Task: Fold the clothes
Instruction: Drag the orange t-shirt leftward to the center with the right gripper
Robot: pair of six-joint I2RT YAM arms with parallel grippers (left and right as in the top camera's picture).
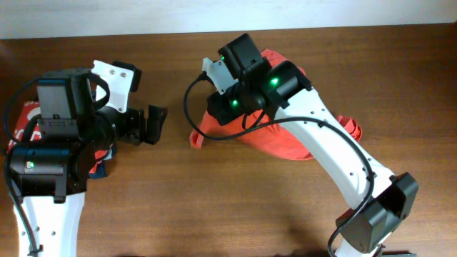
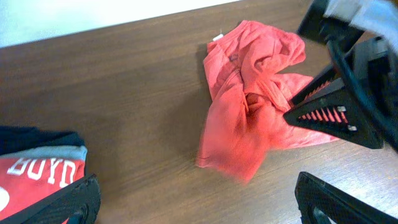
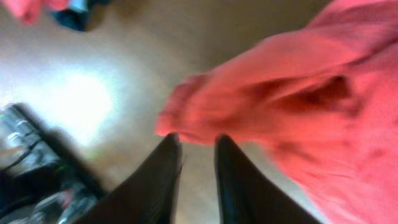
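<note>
The orange-red T-shirt lies crumpled on the wooden table right of centre. It also shows in the left wrist view, with its small white neck tag at the far end. My right arm reaches over it, and in the overhead view the wrist hides the fingers. In the right wrist view my right gripper has a narrow gap between its fingers, with only table showing in that gap. Its tips are well above the shirt. My left gripper is wide open and empty, left of the shirt and apart from it.
A pile of folded garments lies at the left under my left arm: a red shirt with white print on grey and navy ones. Bare wood lies between the pile and the T-shirt. The table's far edge meets a white wall.
</note>
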